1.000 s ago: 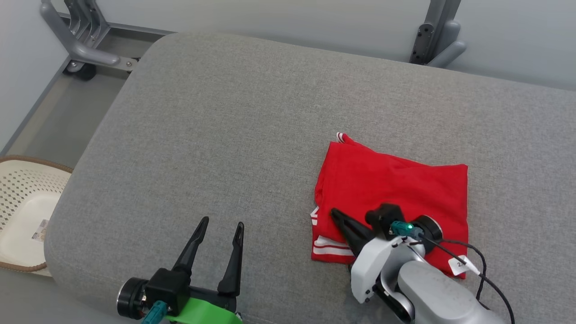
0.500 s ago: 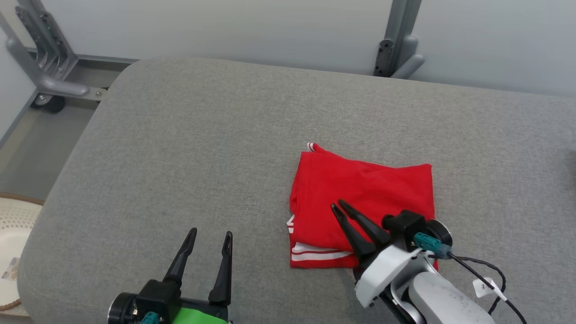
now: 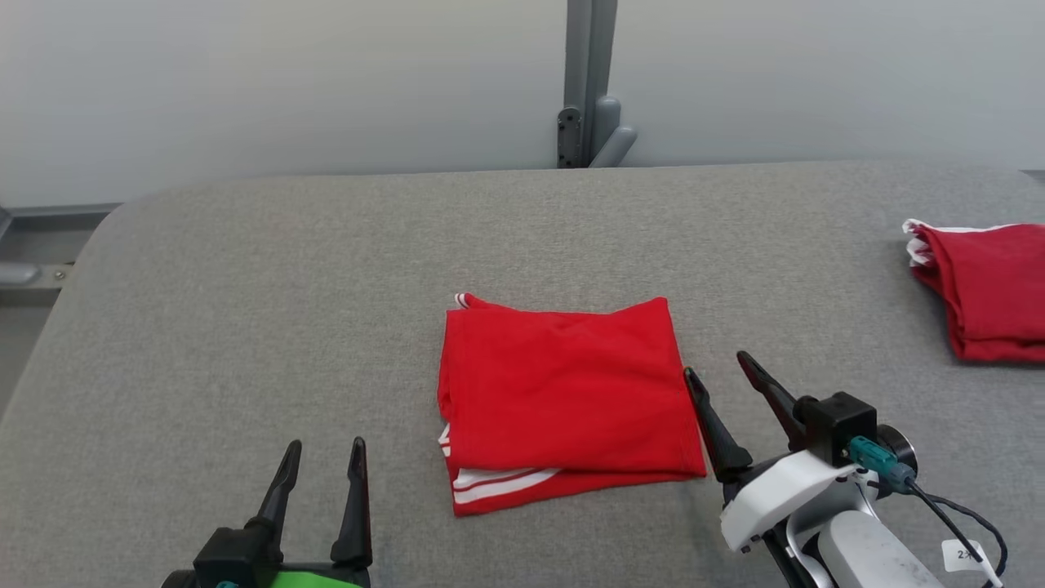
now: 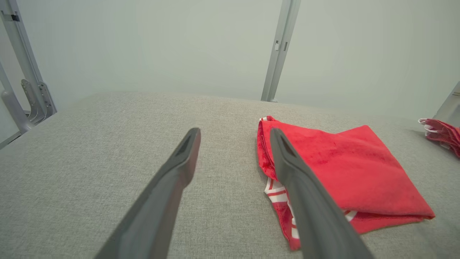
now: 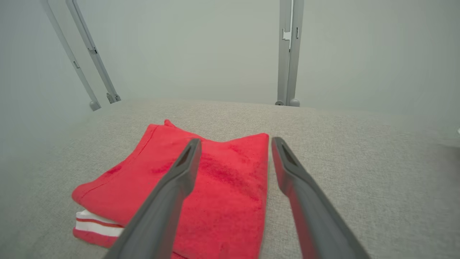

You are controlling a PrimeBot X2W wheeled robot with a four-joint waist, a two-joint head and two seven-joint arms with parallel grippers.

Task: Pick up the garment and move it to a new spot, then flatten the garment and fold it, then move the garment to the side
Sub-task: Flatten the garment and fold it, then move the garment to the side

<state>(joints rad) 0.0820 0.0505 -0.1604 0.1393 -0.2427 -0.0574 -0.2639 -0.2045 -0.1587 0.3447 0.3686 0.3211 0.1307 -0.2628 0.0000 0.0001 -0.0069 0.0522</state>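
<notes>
1. Garment [image 3: 563,400]: red with white stripes, folded to a flat rectangle. It lies on the grey padded surface [image 3: 245,286] in front of the upright post [image 3: 589,82], slightly to the post's left.
2. Right gripper [image 3: 717,364]: fingers spread and empty, in front of the post and to its right. They straddle the garment's right edge.
3. Left gripper [image 3: 326,443]: fingers spread and empty, well to the post's left, apart from the garment.
4. Step in hand: folding appears complete, and moving the garment aside remains.
5. Next move: probably a pinch through every layer at the right edge, so that the fold holds during the carry.
6. Count: two grippers and two red garments, the second garment [image 3: 988,286] lying far to the post's right.
</notes>
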